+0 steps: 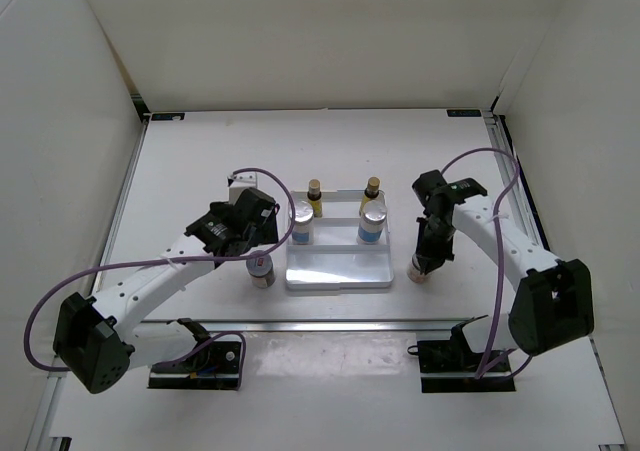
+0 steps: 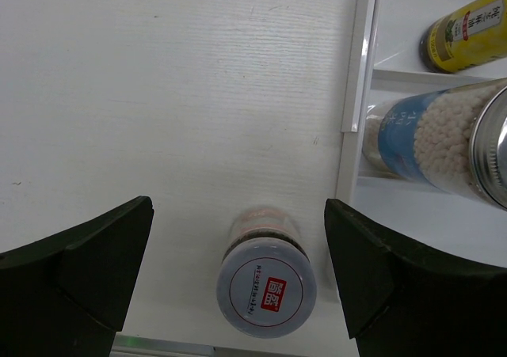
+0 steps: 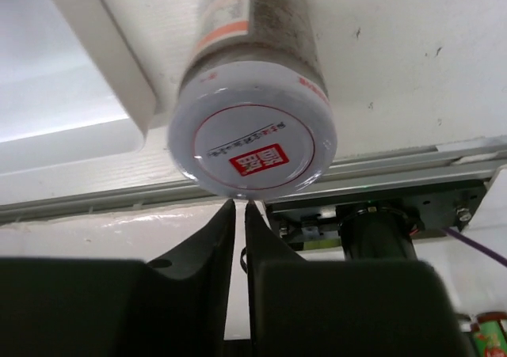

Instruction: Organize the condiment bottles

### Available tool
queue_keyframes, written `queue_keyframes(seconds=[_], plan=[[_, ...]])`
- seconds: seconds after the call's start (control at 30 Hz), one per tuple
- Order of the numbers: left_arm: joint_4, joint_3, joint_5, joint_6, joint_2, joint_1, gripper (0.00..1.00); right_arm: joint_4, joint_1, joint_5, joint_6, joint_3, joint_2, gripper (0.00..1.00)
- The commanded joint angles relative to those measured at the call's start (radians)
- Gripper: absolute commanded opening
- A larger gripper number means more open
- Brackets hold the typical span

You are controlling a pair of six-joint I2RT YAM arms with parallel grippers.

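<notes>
Fingers of the left gripper are spread wide, holding nothing, with the left jar standing upright on the table between them, clear of both. Those of the right gripper are clenched together on nothing; the right jar sits just beyond their tips, and whether they touch its lid I cannot tell. Largest on the table, a white stepped tray lies midway between the two arms. On its middle step stand a left blue-labelled bottle and a right blue-labelled bottle. On the far step behind them stand a left yellow bottle and a right yellow bottle, slimmer, with brown caps. Both short jars rest on the table off the tray: the left jar just beside its left edge, the right jar just beside its right edge.
</notes>
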Motion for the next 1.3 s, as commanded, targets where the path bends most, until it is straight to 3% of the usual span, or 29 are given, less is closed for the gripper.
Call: queue_keyframes(seconds=[0.0,0.07,0.13,0.17,0.2,0.27,0.3,0.33,0.9,1.0,1.13,1.23,1.27], plan=[[-0.001,-0.016,-0.026,-0.008,-0.031,0.001,1.00,-0.044,-0.005,0.000,-0.001,0.083,-0.040,0.10],[-0.001,-0.016,-0.026,-0.008,-0.031,0.001,1.00,-0.053,-0.005,0.011,-0.001,0.108,-0.049,0.02],[-0.001,-0.016,-0.026,-0.008,-0.031,0.001,1.00,-0.079,-0.005,0.020,-0.001,0.130,-0.060,0.01],[-0.001,-0.016,-0.026,-0.008,-0.031,0.001,1.00,-0.080,-0.005,0.020,-0.001,0.142,-0.060,0.03],[-0.001,-0.016,-0.026,-0.008,-0.031,0.001,1.00,-0.089,-0.005,0.020,-0.012,0.151,-0.060,0.11],[-0.001,-0.016,-0.026,0.001,-0.031,0.001,1.00,-0.089,-0.005,0.031,-0.012,0.151,-0.060,0.48],[-0.001,-0.016,-0.026,0.001,-0.031,0.001,1.00,-0.089,-0.005,0.049,-0.012,0.151,-0.060,0.94],[-0.001,-0.016,-0.026,0.001,-0.031,0.001,1.00,-0.089,-0.005,0.058,-0.012,0.160,-0.060,1.00],[-0.001,-0.007,-0.035,0.029,-0.051,0.001,1.00,0.075,-0.059,-0.012,-0.021,0.084,0.120,1.00],[-0.001,-0.007,-0.035,0.029,-0.051,0.001,1.00,0.085,-0.059,-0.012,-0.021,0.059,0.120,0.86],[-0.001,-0.016,-0.044,0.011,-0.060,0.001,1.00,0.071,-0.059,-0.003,-0.030,0.059,0.082,0.53],[-0.001,-0.025,-0.044,0.001,-0.071,0.001,1.00,0.022,-0.059,0.028,-0.030,0.077,0.034,0.40],[-0.001,-0.025,-0.054,0.001,-0.071,0.001,1.00,-0.003,-0.059,0.037,-0.030,0.088,0.002,0.32]])
